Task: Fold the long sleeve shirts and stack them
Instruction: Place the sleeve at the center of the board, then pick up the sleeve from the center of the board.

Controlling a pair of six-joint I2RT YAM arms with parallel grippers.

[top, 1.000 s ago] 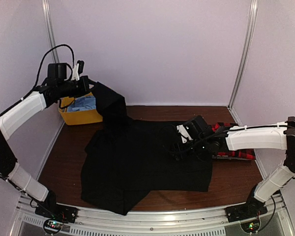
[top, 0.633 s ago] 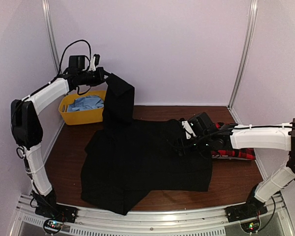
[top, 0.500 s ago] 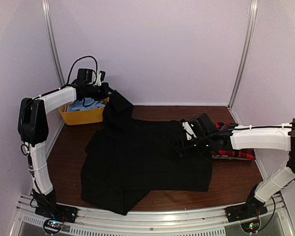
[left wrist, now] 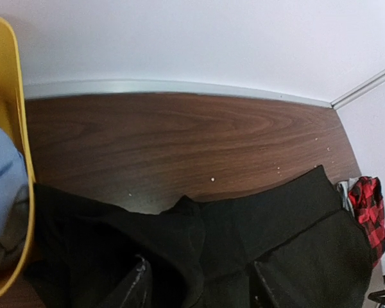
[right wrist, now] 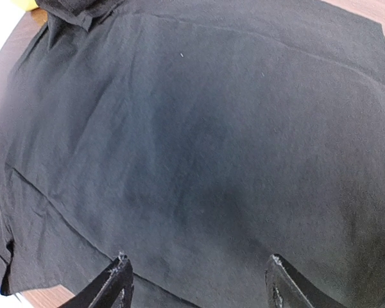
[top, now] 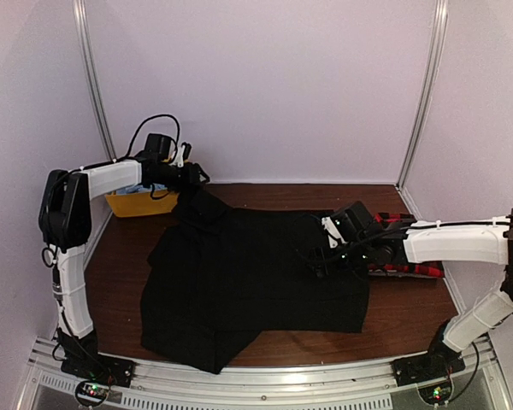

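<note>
The black long sleeve shirt (top: 248,273) lies spread over the middle of the table, with a bunched heap (top: 201,205) at its back left corner. My left gripper (top: 197,177) hovers just above that heap. In the left wrist view its jaws stand apart, and slack black cloth (left wrist: 276,224) lies under and between the left gripper (left wrist: 199,289) fingers. My right gripper (top: 319,256) is open low over the shirt's right half, and the right wrist view shows nothing between the right gripper (right wrist: 199,273) fingers. The red-and-black plaid shirt (top: 410,268) lies folded at the right, partly hidden by the right arm.
A yellow bin (top: 132,205) holding light blue cloth (left wrist: 3,186) stands at the back left corner, right beside the left gripper. White walls and metal posts close in the back and sides. The plaid shirt (left wrist: 369,205) shows at the far right of the left wrist view.
The left arm brought the lifted part of the black shirt down and to the right, then its jaws parted and the cloth dropped into a heap. The right gripper drifted slightly right.
</note>
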